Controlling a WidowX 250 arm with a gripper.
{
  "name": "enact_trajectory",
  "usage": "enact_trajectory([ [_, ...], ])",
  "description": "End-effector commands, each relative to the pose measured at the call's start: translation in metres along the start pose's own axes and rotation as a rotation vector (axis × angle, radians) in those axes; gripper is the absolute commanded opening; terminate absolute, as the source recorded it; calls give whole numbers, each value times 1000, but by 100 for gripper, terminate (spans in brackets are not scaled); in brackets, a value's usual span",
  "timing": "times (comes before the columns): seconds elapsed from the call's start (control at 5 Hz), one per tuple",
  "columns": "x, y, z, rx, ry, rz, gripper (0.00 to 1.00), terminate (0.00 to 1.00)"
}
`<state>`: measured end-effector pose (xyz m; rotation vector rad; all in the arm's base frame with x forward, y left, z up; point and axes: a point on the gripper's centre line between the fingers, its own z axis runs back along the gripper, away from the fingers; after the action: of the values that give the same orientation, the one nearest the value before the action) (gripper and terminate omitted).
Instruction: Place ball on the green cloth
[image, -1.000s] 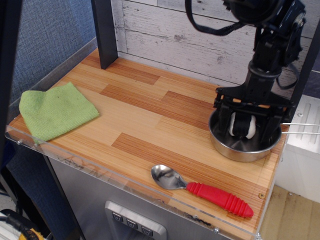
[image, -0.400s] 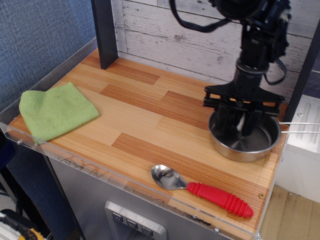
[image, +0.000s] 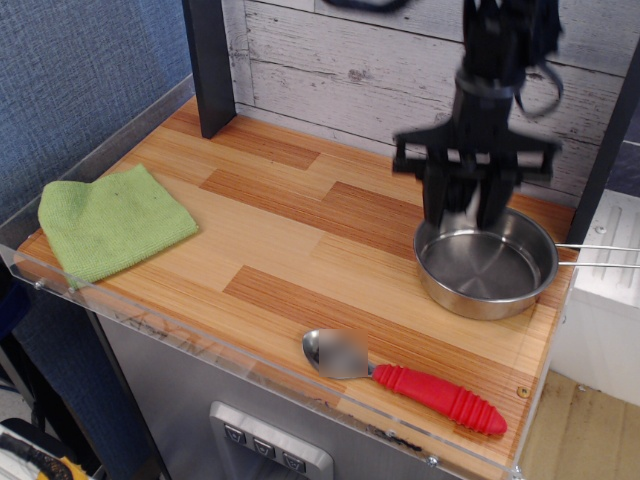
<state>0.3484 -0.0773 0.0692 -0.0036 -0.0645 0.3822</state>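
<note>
Gripper (image: 466, 205): jaws narrow on ball (image: 462, 212), above pan (image: 487, 268). Risk: loose hold drops it before green cloth (image: 112, 220).

Even, diffuse light, moderately bright, no hard shadows on the worktop (image: 300, 240). Steel pan (image: 487, 267) shows soft highlights inside its bowl, no blown glare. Spoon bowl (image: 338, 353) looks smeared. Arm (image: 490, 70) and gripper (image: 470, 205) are motion-blurred, edges soft, so the jaws can't be resolved. Green cloth (image: 110, 220) and wood grain are reasonably sharp. Slight overall softness.
</note>
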Motion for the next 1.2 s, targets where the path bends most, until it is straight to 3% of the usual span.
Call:
enact_trajectory([
  [0.0, -11, 24, 77, -118, -86, 73, 0, 0],
  [0.4, 5, 110, 95, -111, -100, 268, 0, 0],
  [0.6, 16, 158, 90, -87, -107, 356, 0, 0],
  [1.0, 23, 237, 54, -26, -85, 468, 0, 0],
])
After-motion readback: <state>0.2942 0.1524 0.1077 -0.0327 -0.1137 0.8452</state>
